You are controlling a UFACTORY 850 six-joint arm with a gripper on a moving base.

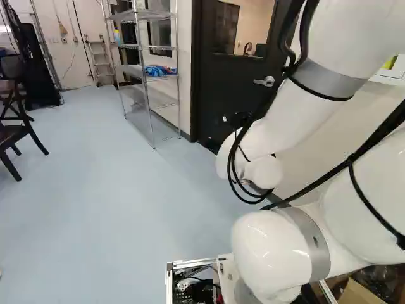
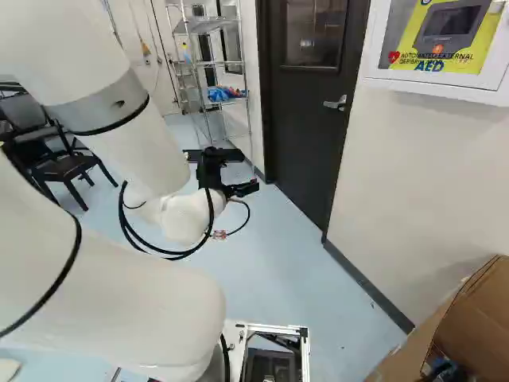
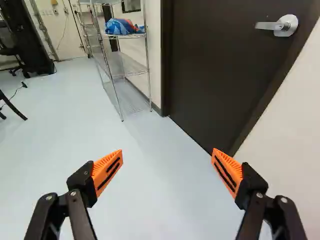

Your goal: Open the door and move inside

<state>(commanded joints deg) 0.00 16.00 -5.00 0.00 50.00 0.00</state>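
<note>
While the two fingers of the black gripper (image 2: 223, 169) stand spread wide, with nothing between their two orange pads (image 3: 108, 172), one dark door (image 3: 215, 70) rises ahead of them and off to one side, well apart from both. Its single lever handle (image 3: 270, 25) sits ahead of the fingers and higher up. From where I stand the door looks shut, flat and nearly black, with one window (image 2: 314, 32) in its upper part and the silvery lever on a round plate lying level. Beside it stands one wire rack (image 3: 148, 70) with a bright blue bundle (image 3: 120, 26) on a shelf. At the right of the right base view, one white wall cabinet (image 2: 445, 93) hangs above an open cardboard box (image 2: 485, 310).
</note>
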